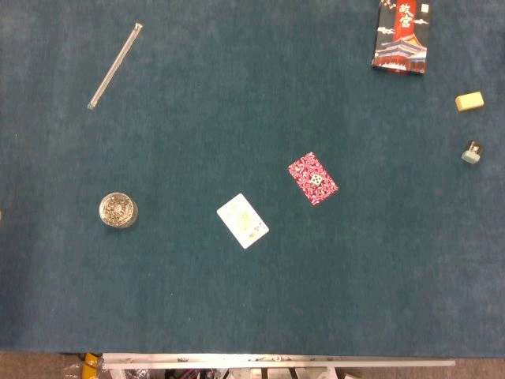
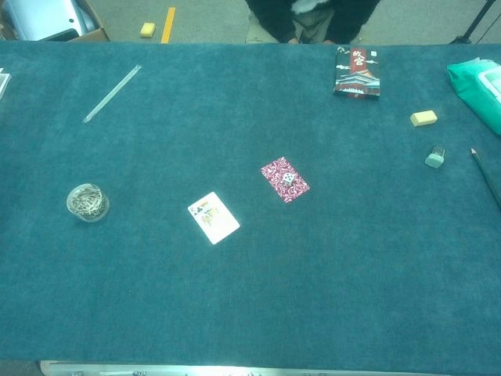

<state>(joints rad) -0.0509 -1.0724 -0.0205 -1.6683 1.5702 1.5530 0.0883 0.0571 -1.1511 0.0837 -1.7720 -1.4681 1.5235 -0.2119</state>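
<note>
You are at a lab-style test bench: a teal felt table (image 2: 250, 298), a bare floor with yellow tape (image 2: 167, 23), a cardboard box (image 2: 47, 19) behind.

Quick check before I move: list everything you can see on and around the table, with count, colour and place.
face-up card: 1, white, table centre
face-down card: 1, red patterned back, right of the white one, apart from it
card box: 1, dark with red, far right
glass jar: 1, clear, metal bits inside, left
glass rod: 1, clear, far left, lying diagonal
eraser: 1, yellow, right edge
sharpener: 1, grey-green, right edge
pencil: 1, dark, right edge
wipes pack: 1, green, far right corner
tablecloth: 1, dark teal
hands: 2, a person's, far table edge
</note>
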